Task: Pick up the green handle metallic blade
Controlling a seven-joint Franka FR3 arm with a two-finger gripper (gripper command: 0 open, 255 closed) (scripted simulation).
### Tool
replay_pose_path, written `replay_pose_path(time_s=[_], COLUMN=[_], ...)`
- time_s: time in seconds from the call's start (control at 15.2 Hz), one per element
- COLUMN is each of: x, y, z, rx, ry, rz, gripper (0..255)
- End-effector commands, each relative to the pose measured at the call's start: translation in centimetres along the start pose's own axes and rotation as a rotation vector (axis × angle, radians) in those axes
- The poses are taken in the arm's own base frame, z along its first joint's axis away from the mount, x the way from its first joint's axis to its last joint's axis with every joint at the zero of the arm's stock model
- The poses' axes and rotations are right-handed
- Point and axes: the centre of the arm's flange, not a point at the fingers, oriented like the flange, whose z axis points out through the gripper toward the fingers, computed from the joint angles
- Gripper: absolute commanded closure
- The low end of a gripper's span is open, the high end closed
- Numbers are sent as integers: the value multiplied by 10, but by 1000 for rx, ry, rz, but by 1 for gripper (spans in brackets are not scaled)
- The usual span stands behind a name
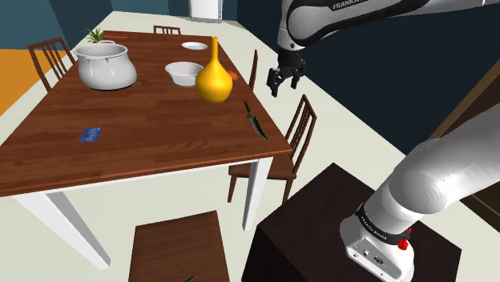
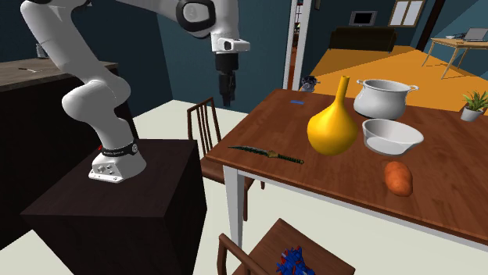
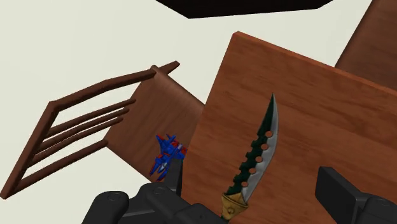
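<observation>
Nearest in the shoulder view, the dark stand (image 1: 352, 232) sits at 5 o'clock of the table (image 1: 120, 160), and a brown chair seat (image 1: 180, 248) stands just before the table's near edge. The white arm (image 1: 441, 184) rises from the stand and bends back down, so the black gripper (image 1: 284, 86) hangs in the air off the table's side, above a chair (image 1: 292, 140). Its jaws stand wide apart and hold nothing.

The knife (image 1: 256, 120) lies flat on the table close to the near corner, at about 7 o'clock of the gripper and apart from it. In the wrist view the knife (image 3: 257, 156) shows a dark green back, a grey edge, a row of holes and a brass-coloured collar at the end nearer the fingers (image 3: 340, 188). A small blue toy (image 3: 167, 156) lies on a chair seat beside the table.

Farther on, a blue card (image 1: 90, 134) lies at 8 o'clock of the yellow vase (image 1: 214, 76). The knife is between 4 and 5 o'clock of that vase. A white bowl (image 1: 183, 73) sits at its 9 o'clock, with a grey pot (image 1: 106, 66) beyond it the same way. A white plate (image 1: 194, 46) is at the vase's 11 o'clock, and a small plant (image 1: 95, 36) stands behind the pot.
</observation>
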Motion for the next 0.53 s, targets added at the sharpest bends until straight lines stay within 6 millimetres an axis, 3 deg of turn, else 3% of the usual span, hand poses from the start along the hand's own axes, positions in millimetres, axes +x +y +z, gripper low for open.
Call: replay_pose_path(time_s=[0.0,0.46], x=[22,89], y=[-7,-18], z=[21,90], rx=[-3,-14], ry=[-9,-43], rz=[2,9], gripper=[0,0])
